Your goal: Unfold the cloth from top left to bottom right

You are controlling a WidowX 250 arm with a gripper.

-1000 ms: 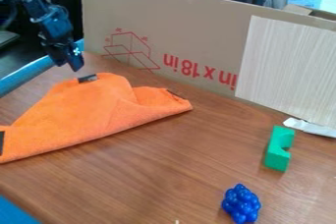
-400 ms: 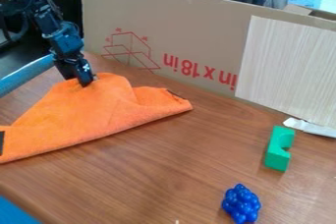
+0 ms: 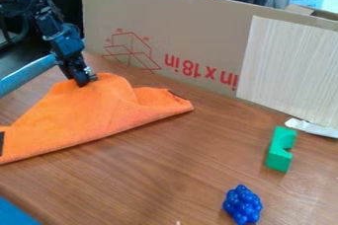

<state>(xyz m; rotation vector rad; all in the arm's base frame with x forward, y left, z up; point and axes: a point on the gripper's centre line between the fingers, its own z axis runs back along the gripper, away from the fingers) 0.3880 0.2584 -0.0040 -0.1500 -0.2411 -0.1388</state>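
Down at the far corner of the orange cloth (image 3: 86, 115) is the black gripper (image 3: 83, 83), lowered from just above it a second ago. From where I stand, I can't tell how far open it is, or whether it has any cloth in hold. Its tip meets the cloth near the top edge, with the arm slanting in from the upper left. The cloth lies rumpled and partly folded across the left half of the brown table (image 3: 151, 169), a dark tag (image 3: 2, 143) at its left end. Behind it stands a cardboard sheet (image 3: 191, 36) with red print, and a pale board (image 3: 290, 66) leans there on the right. Near that board's foot lies a white scrap (image 3: 312, 128), then a green block (image 3: 280, 150), and nearer me a knobbly blue toy (image 3: 242, 204).
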